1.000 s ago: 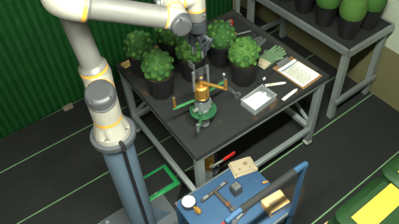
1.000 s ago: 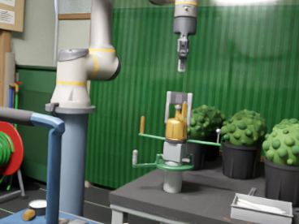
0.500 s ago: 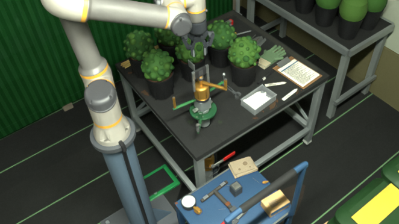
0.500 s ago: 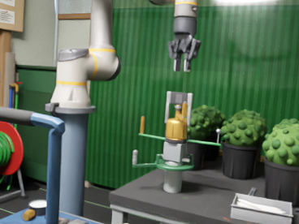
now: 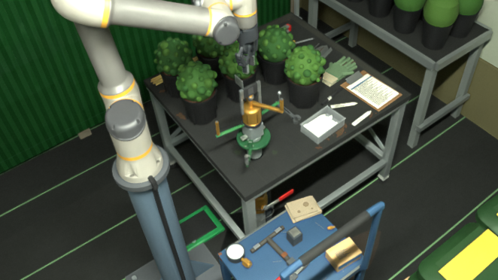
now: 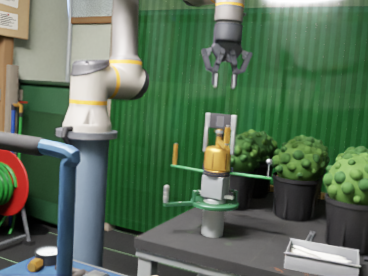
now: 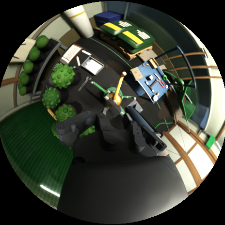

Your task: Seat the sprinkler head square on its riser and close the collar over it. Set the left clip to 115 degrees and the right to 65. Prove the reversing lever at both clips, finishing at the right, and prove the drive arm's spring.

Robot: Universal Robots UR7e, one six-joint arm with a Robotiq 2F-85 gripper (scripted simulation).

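The brass sprinkler head [image 5: 251, 112] [image 6: 217, 159] [image 7: 116, 98] stands upright on its grey riser [image 6: 212, 223] near the table's front. A grey collar frame [image 5: 249, 89] [image 6: 219, 125] rises above it. A green ring [image 5: 254, 138] [image 6: 215, 203] below carries clip arms with small posts [image 5: 217, 127] [image 6: 166, 192]. A brass arm [image 5: 265, 106] [image 7: 120, 83] reaches out from the head. A thin green lever [image 6: 220, 172] crosses it. My gripper [image 5: 245, 62] [image 6: 224, 80] hangs well above the collar, open and empty.
Potted bushes [image 5: 196, 81] [image 5: 304, 65] [image 6: 300, 157] crowd the table behind the sprinkler. A white tray [image 5: 322, 124] [image 6: 322, 255], a clipboard [image 5: 370, 90] and gloves [image 5: 340, 67] lie to the right. A blue cart [image 5: 297, 241] stands at the table's front corner.
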